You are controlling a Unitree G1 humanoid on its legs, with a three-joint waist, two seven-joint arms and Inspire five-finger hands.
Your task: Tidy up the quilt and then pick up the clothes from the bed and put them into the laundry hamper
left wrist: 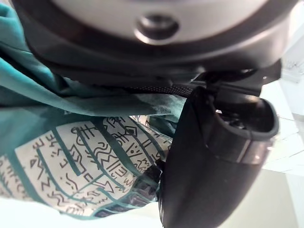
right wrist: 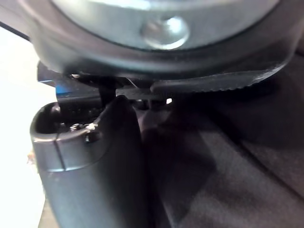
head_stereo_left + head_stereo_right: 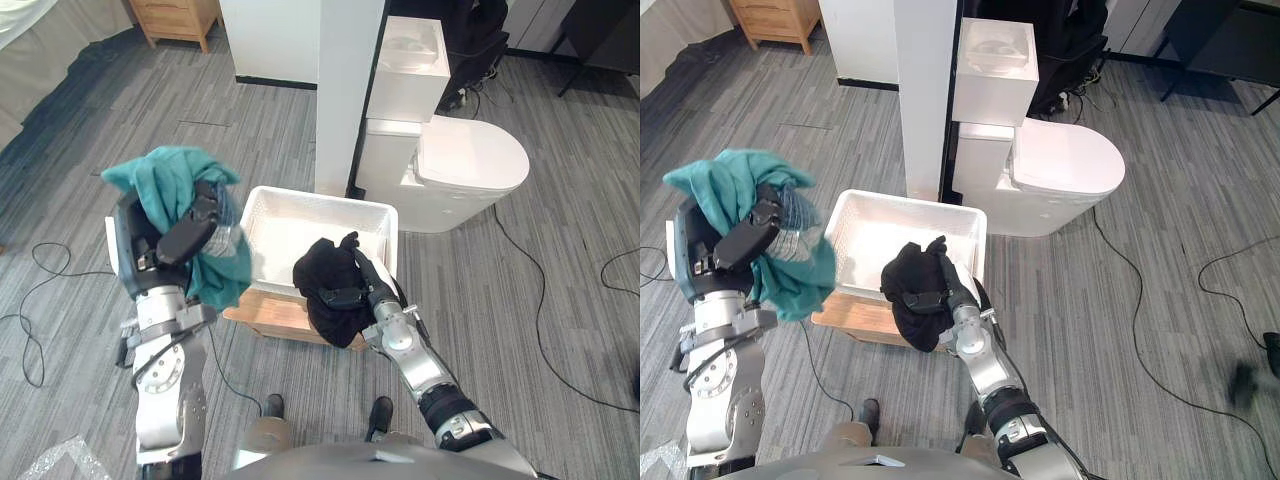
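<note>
Teal up high: gripped the teal shirt (image 3: 175,195) in the left hand (image 3: 190,232), fingers curled, beside the hamper's (image 3: 320,205) left edge, probably out of the way. Began releasing the black garment (image 3: 322,290) from the right hand (image 3: 352,285) over the near rim, seemingly lined up for dropping.

Both eye views look steeply down from the head at the floor (image 3: 560,330), set slightly apart. They share the hamper (image 3: 300,235), toilet (image 3: 470,165), teal cloth (image 3: 175,180) and black cloth (image 3: 320,275). The left wrist view sits tight against the left hand (image 1: 209,156), facing the teal cloth. The right wrist view sits equally close to the right hand (image 2: 90,166), facing the black cloth.
</note>
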